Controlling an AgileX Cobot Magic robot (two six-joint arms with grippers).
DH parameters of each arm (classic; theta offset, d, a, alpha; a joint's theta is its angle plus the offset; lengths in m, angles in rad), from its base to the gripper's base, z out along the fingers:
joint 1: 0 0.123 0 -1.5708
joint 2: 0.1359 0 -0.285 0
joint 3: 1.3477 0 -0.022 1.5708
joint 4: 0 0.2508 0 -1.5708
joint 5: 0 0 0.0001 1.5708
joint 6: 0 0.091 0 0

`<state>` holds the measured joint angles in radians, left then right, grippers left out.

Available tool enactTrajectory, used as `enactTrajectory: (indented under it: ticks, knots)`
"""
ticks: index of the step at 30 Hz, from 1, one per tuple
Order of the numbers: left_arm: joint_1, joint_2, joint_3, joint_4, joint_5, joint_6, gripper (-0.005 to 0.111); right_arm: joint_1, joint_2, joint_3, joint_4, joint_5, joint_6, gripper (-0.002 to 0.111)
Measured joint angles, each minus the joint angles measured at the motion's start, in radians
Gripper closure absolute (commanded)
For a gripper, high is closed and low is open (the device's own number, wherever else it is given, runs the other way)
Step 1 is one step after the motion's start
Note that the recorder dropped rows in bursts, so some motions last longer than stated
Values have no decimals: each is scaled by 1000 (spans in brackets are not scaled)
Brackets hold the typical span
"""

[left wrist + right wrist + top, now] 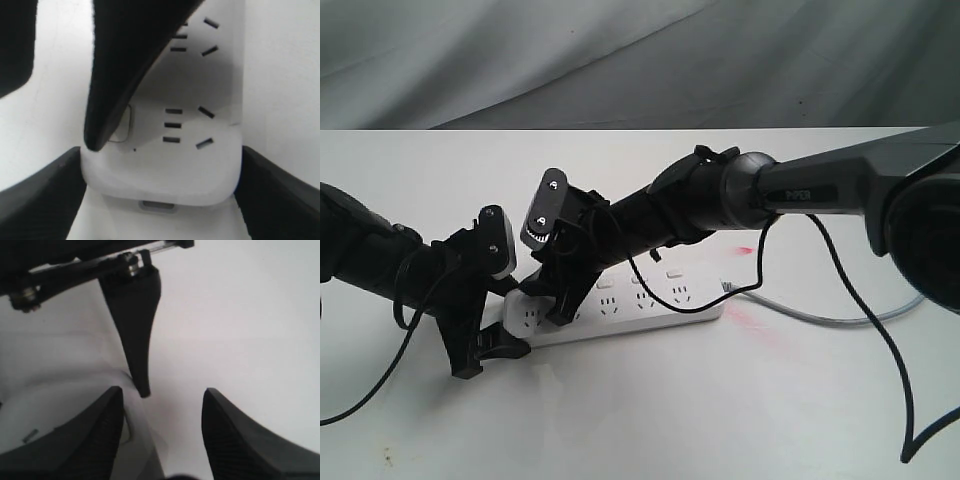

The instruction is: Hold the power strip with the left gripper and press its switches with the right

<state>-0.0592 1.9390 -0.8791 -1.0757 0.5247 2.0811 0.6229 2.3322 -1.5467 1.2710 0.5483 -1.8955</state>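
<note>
Right now my left tool (492, 350) is clamped across the near end of the power strip (650, 300), one finger against each long side, so the rounded end sits squarely between them. The strip lies flat on the white counter (720, 420), running away from that tool towards the right of the exterior view, with its grey cord (820, 318) trailing off beyond the far end. My right tool (162, 392) reaches across from the right and hangs over the same near end, fingers partly open with nothing between them. One finger (115, 75) slants down over the strip, its tip beside the end switch (126, 122) at the strip's edge; I cannot tell whether it bears on it. The other finger stands over bare counter beside the strip. The other switches (640, 278) sit uncovered further along the row.
</note>
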Motion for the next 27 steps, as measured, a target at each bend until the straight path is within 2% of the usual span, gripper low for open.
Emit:
enactTrajectory:
  ticks: [27]
  knots:
    - [0, 0, 0, 0, 0, 0, 61, 14, -69, 9, -4, 25, -4, 62]
